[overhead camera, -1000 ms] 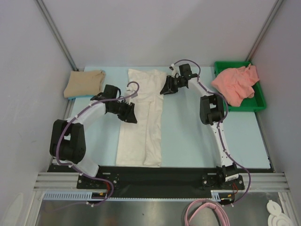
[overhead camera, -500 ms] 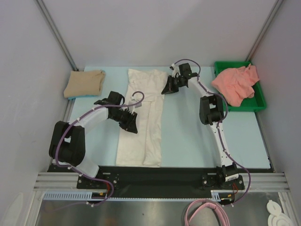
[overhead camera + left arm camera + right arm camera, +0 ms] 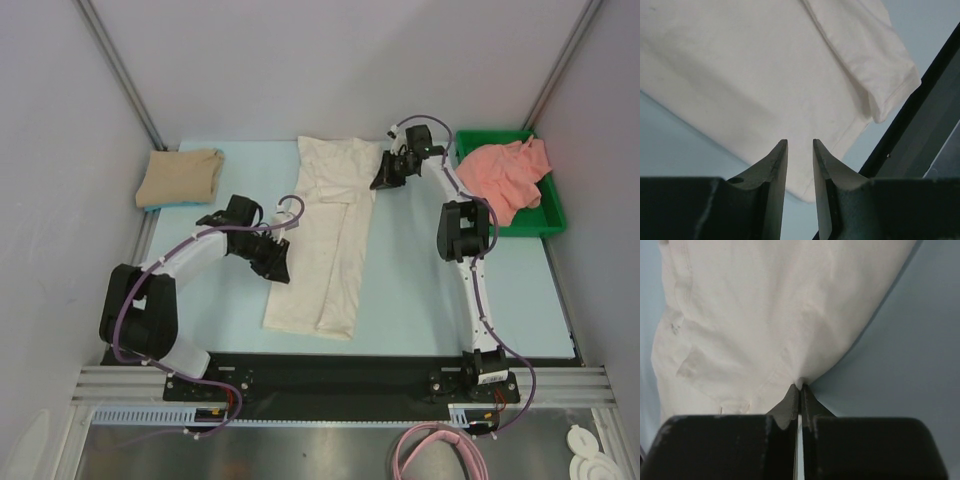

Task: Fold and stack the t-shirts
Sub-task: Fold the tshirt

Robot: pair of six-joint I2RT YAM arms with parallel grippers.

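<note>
The cream-white t-shirt (image 3: 335, 222) is soft matt cloth; the green tray (image 3: 545, 223), smooth plastic.

Two arms, both white links with chunky black joints. The left arm (image 3: 185, 252) has a purple cable (image 3: 292, 198) looping along it, and the right arm (image 3: 478, 300) has one too. Left fingers (image 3: 775, 170) and right fingers (image 3: 790, 401) are dark wedges tapering to thin tips.
</note>
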